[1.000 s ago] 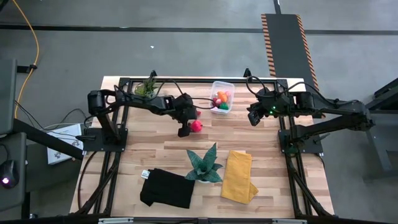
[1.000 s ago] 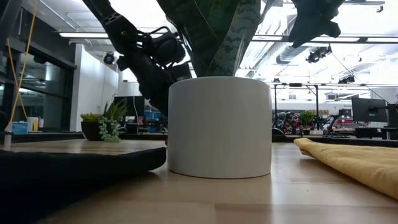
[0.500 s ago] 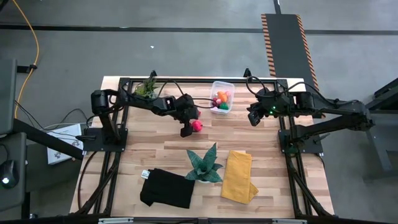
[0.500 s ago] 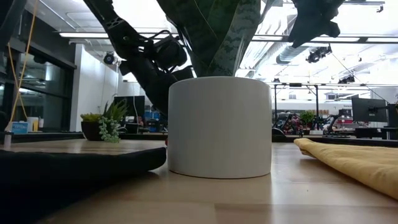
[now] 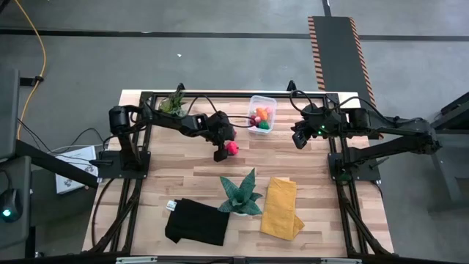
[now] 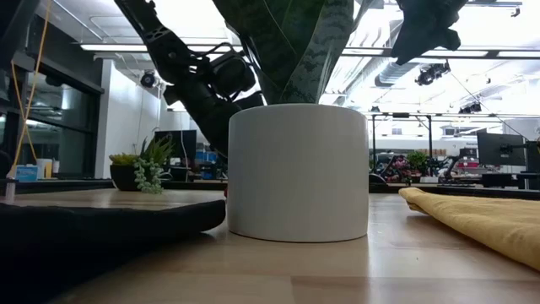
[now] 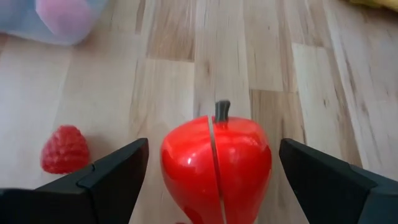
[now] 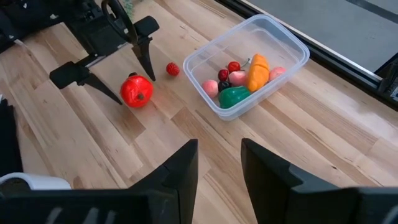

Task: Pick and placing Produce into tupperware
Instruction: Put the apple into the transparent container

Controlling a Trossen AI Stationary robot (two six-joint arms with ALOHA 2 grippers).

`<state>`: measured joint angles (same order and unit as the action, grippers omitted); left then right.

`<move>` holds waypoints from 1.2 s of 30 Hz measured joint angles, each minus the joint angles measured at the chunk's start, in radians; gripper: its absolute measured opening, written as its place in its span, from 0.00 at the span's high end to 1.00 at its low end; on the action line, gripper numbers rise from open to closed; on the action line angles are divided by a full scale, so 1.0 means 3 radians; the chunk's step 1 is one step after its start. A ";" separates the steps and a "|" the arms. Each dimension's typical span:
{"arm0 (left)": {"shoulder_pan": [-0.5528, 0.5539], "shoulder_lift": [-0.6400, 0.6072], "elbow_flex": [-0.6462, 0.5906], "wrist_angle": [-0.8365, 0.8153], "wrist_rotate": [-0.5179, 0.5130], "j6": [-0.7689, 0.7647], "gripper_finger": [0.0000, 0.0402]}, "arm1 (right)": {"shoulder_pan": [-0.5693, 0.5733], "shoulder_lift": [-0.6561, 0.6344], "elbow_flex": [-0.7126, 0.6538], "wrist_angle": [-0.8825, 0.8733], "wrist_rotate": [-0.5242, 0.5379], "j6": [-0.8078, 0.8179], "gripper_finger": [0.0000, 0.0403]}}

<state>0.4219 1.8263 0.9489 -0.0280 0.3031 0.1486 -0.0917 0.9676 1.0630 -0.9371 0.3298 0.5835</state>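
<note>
The left gripper (image 7: 211,180) stands wide open astride the shiny red toy apple (image 7: 216,163), not touching it, on the wooden table (image 5: 315,176). At the apple's one o'clock sits the clear plastic rectangular tub (image 5: 261,114) holding small toy produce. A tiny red raspberry (image 8: 172,69) lies between them. The right gripper (image 8: 219,163) hovers at the tub's three o'clock, jaws partly open, empty.

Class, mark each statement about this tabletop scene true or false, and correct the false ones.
1. The left tool stands open around the red apple. True.
2. The clear tub is empty. False: it holds several toy pieces, among them an orange one and a green one.
3. A small raspberry lies on the table outside the tub. True.
4. The right tool grips the apple. False: it hangs apart from it, holding nothing.
</note>
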 joint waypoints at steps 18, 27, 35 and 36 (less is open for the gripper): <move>-0.0078 0.0120 0.0001 0.0061 -0.0072 0.0003 0.13 | 0.0000 0.0000 0.0000 0.0000 0.0000 -0.0017 0.72; -0.0127 0.0150 0.0000 0.0094 -0.0081 0.0006 0.13 | 0.0001 0.0000 0.0000 0.0003 0.0001 -0.0015 0.72; -0.0123 0.0150 -0.0001 0.0088 -0.0112 0.0008 0.13 | 0.0000 -0.0001 0.0000 0.0003 0.0003 -0.0015 0.72; -0.0123 0.0150 -0.0001 0.0086 -0.0112 0.0008 0.13 | 0.0001 0.0000 0.0000 0.0003 0.0002 -0.0015 0.72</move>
<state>0.3851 1.8713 0.9485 -0.0021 0.2694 0.1511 -0.0915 0.9676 1.0630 -0.9363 0.3304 0.5789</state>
